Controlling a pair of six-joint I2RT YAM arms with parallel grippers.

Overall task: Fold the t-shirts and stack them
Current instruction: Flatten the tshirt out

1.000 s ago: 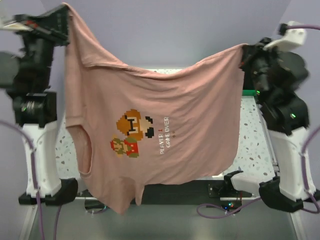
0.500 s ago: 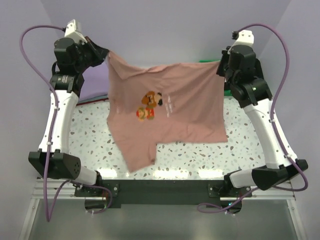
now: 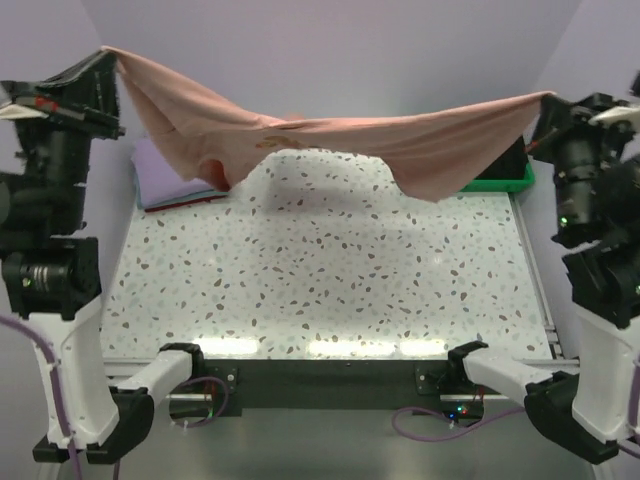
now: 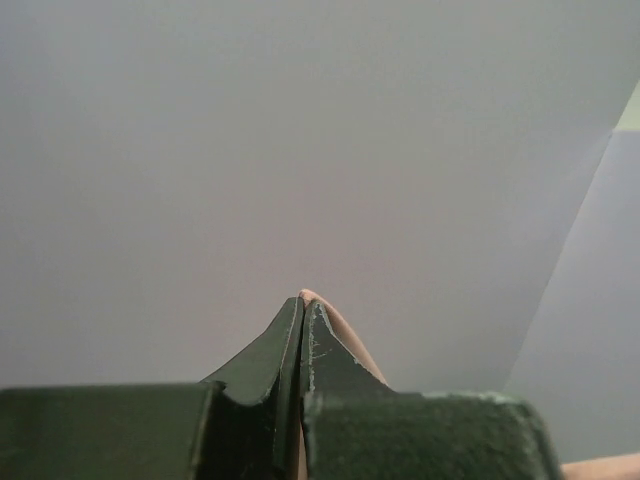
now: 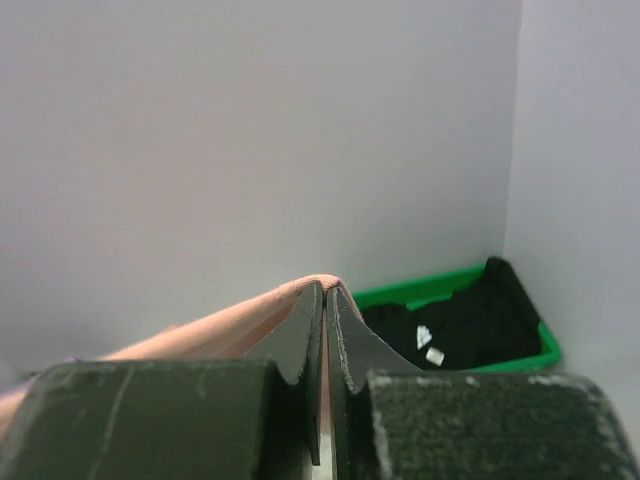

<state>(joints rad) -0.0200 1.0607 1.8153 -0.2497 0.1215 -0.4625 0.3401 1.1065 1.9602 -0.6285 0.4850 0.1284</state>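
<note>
The salmon-pink t-shirt [image 3: 330, 135] hangs stretched in the air between my two grippers, high over the far part of the table, sagging in the middle. My left gripper [image 3: 108, 55] is shut on its left end; the pink cloth [image 4: 335, 325] shows pinched at the left gripper's [image 4: 302, 300] tips. My right gripper [image 3: 545, 100] is shut on its right end; the cloth [image 5: 220, 330] drapes off to the left of the right gripper's [image 5: 325, 290] tips. A folded lavender t-shirt [image 3: 165, 175] lies at the far left. A black t-shirt [image 5: 470, 320] lies in the green tray.
The green plastic tray [image 3: 500, 183] stands at the far right corner, also in the right wrist view [image 5: 420, 290]. The speckled white table [image 3: 320, 270] spreads below the hanging shirt. Lilac walls close the back and sides.
Both arms have risen and spread wider since half a second ago. The salmon-pink shirt, then hanging down with its print showing, now has its print mostly hidden and is swung toward the back.
</note>
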